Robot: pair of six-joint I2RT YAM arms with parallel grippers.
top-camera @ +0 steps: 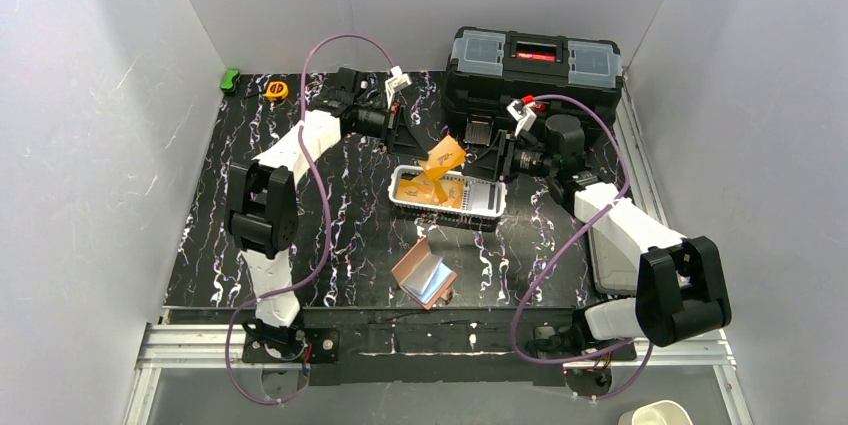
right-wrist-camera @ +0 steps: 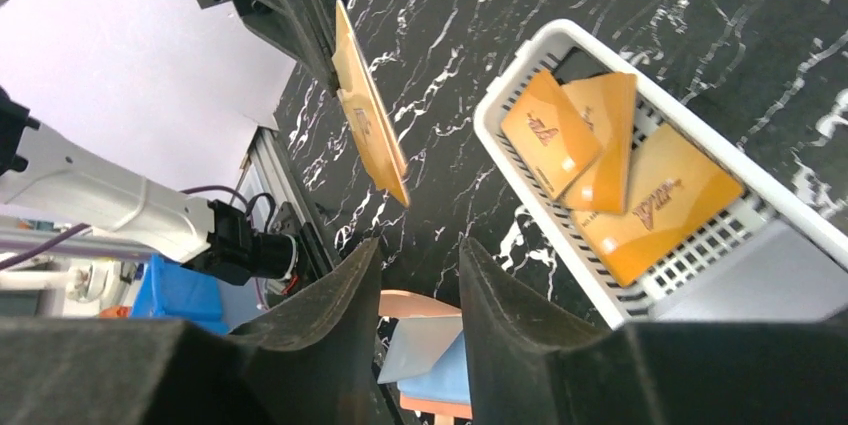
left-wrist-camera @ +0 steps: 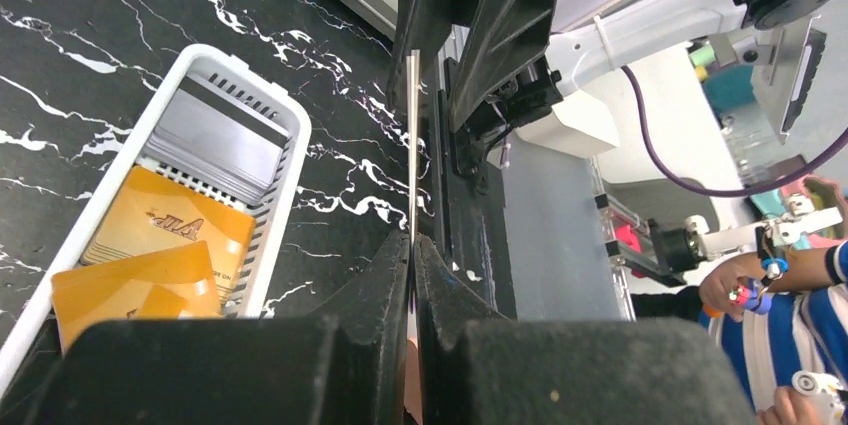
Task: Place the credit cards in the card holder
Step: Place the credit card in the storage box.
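Observation:
My left gripper (top-camera: pixel 408 137) (left-wrist-camera: pixel 412 240) is shut on an orange credit card (top-camera: pixel 445 154) (right-wrist-camera: pixel 366 110), which shows edge-on (left-wrist-camera: pixel 412 145) in the left wrist view. It hangs tilted over the white basket (top-camera: pixel 494 207), and a second orange card seems to overlap it. My right gripper (top-camera: pixel 484 157) (right-wrist-camera: pixel 420 245) is open just right of the card, with nothing between its fingers. The salmon card holder (top-camera: pixel 412 267) (right-wrist-camera: pixel 425 303) lies open near the front, with a light blue card (top-camera: pixel 432 281) (right-wrist-camera: pixel 440 380) in it.
The white basket (left-wrist-camera: pixel 290 160) (right-wrist-camera: pixel 497 130) holds several orange cards (left-wrist-camera: pixel 165 235) (right-wrist-camera: pixel 560 135) and a grey one (left-wrist-camera: pixel 215 135). A black toolbox (top-camera: pixel 535 70) stands at the back. A yellow tape measure (top-camera: pixel 277 90) and a green object (top-camera: pixel 231 80) lie at the back left.

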